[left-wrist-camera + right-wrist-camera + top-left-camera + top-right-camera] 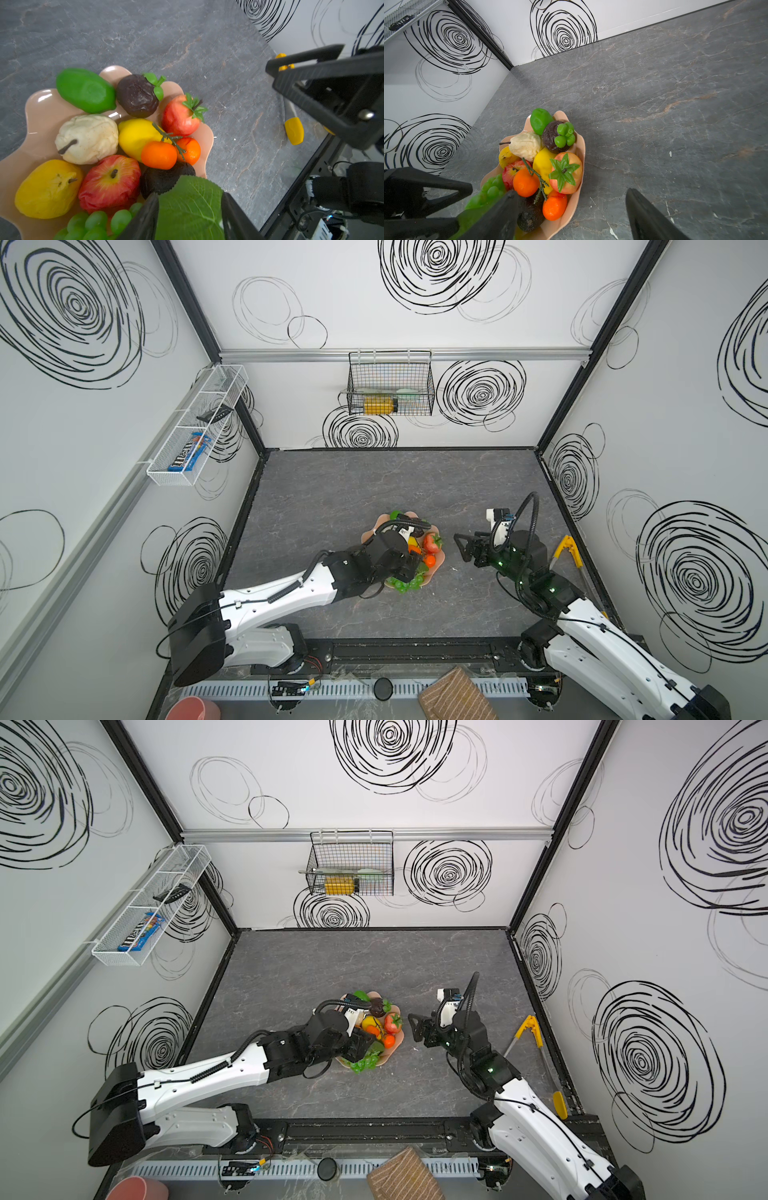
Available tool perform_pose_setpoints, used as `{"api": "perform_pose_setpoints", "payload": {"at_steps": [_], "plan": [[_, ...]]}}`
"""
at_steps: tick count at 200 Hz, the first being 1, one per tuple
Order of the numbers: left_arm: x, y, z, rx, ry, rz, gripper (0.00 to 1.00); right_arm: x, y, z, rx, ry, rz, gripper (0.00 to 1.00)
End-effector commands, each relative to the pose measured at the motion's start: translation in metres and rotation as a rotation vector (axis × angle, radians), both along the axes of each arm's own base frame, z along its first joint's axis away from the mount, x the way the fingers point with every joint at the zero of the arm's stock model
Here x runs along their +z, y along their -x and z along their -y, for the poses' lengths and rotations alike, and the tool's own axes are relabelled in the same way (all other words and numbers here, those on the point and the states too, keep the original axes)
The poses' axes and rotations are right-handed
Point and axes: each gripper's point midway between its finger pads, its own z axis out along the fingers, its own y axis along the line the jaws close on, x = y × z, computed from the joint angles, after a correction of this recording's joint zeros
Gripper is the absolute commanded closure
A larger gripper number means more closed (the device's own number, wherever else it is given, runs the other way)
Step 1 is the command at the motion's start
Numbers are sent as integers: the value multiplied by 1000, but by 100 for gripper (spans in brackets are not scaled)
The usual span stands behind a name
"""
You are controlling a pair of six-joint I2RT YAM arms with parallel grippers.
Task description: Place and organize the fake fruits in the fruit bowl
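The peach fruit bowl (pixel 367 536) (pixel 41 116) sits mid-table and is piled with fake fruits: green lime (pixel 86 90), dark fruit (pixel 136 95), beige pear (pixel 89 138), lemon (pixel 135 137), two oranges (pixel 159 154), apple (pixel 110 182), yellow pear (pixel 47 189), and grapes (pixel 95 222). My left gripper (pixel 190 195) hangs over the bowl's near edge, its jaws apart, with the grape bunch's green leaf (pixel 191 209) lying between the fingers. To the right of the bowl, my right gripper (pixel 462 549) (pixel 571 191) stands open above the table, holding nothing.
Yellow-handled tongs (pixel 567 549) lie by the right wall. At the front edge are a salmon-red bowl (pixel 193 709) and a striped cloth (pixel 457 697). A black wire basket (pixel 390 383) hangs on the back wall and a white one (pixel 195 427) on the left wall.
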Motion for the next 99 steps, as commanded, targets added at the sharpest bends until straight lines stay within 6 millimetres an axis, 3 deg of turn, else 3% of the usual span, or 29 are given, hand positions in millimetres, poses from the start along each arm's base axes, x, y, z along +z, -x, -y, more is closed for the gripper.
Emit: {"api": "perform_pose_setpoints", "payload": {"at_steps": [1,50,68,99], "plan": [[26,-11,-1,13,85,56,44,10,-4,3,-21,-8,29,14],[69,-50,-35,155,186,173,33,20,-15,12,-78,20,36,9],[77,-73,-66,269,167,230,33,20,-25,23,-140,56,12,7],[78,-106,-139,530,125,342,26,16,-42,45,-234,84,-25,3]]}}
